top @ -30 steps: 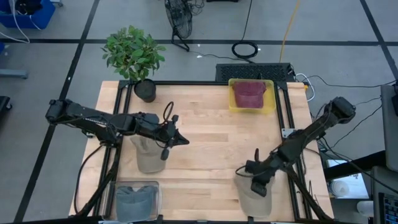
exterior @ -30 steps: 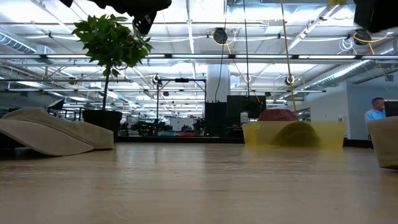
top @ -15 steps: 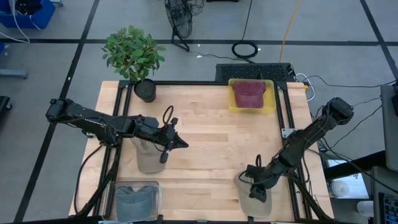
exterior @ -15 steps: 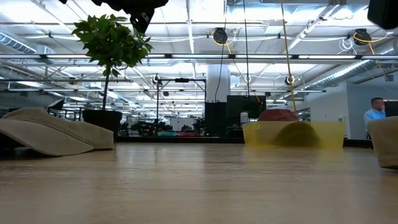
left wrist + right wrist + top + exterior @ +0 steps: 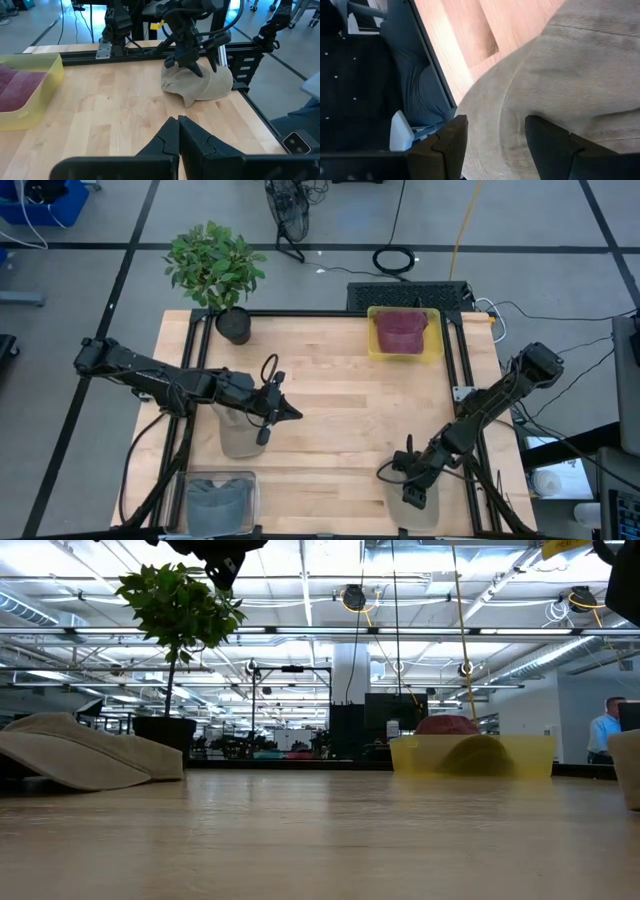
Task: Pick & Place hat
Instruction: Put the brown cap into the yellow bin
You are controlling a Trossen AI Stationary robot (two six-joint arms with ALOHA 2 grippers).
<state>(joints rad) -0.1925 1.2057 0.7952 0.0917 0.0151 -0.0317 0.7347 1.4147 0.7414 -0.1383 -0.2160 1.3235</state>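
Note:
A beige hat [image 5: 420, 505] lies on the table near the front right corner, also visible in the left wrist view [image 5: 200, 86]. My right gripper [image 5: 414, 480] stands open right over it, and beige cloth [image 5: 555, 65] fills the space between and beyond its fingers. A second beige hat [image 5: 238, 432] lies at the left, brim on the table. My left gripper [image 5: 288, 412] hovers shut just right of that hat, holding nothing [image 5: 178, 119]. A maroon hat [image 5: 400, 330] sits in a yellow bin [image 5: 372, 345] at the far right. My right gripper comes at the hat's crown [image 5: 196, 76] from above with its fingers [image 5: 440, 145] spread and pointing down. Whether they touch the cloth I cannot tell. The hat lies flat on the table.
A potted plant [image 5: 215, 270] stands at the far left corner. A clear bin with a grey hat [image 5: 220, 498] sits at the front left. The table's middle is bare wood [image 5: 340, 410]. A person [image 5: 603, 730] shows in the room beyond the table.
My right gripper has opened and has gone down and toward the table's near edge, onto the beige hat at the front right. In the low view, less of that hat shows at the right edge than before.

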